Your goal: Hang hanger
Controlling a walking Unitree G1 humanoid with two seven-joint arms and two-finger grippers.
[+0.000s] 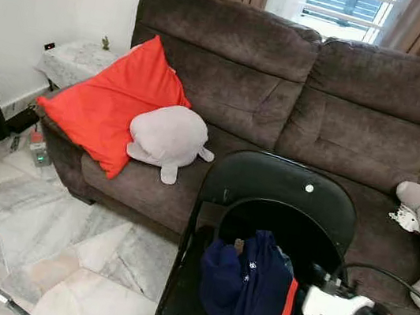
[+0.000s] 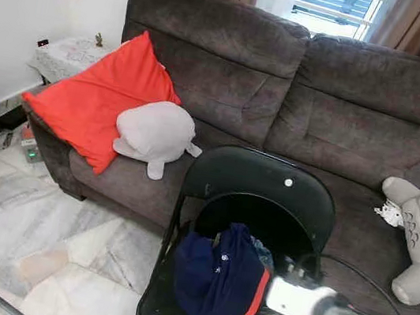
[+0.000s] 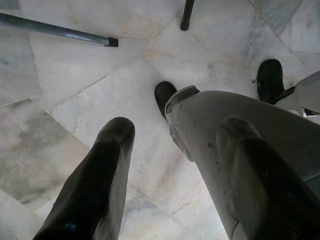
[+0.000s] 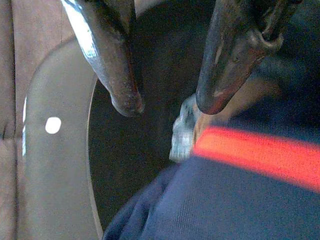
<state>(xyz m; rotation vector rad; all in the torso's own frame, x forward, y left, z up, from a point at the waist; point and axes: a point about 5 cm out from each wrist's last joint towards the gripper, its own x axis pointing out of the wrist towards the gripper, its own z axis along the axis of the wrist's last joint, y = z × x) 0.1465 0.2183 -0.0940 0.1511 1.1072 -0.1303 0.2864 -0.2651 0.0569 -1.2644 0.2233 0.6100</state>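
The right hand (image 4: 165,105) is hovering with fingers apart over the navy shirt (image 1: 245,287) lying on the black chair (image 1: 284,193). The left hand (image 3: 170,170) is hanging open over the floor (image 1: 60,246).

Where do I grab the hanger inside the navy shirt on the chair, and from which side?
Probably the tan neck of the hanger, which pokes out of the shirt beside a bit of grey-blue cloth. Come down from above with the right gripper, which is open just over it. The rest is buried in cloth on the chair seat.
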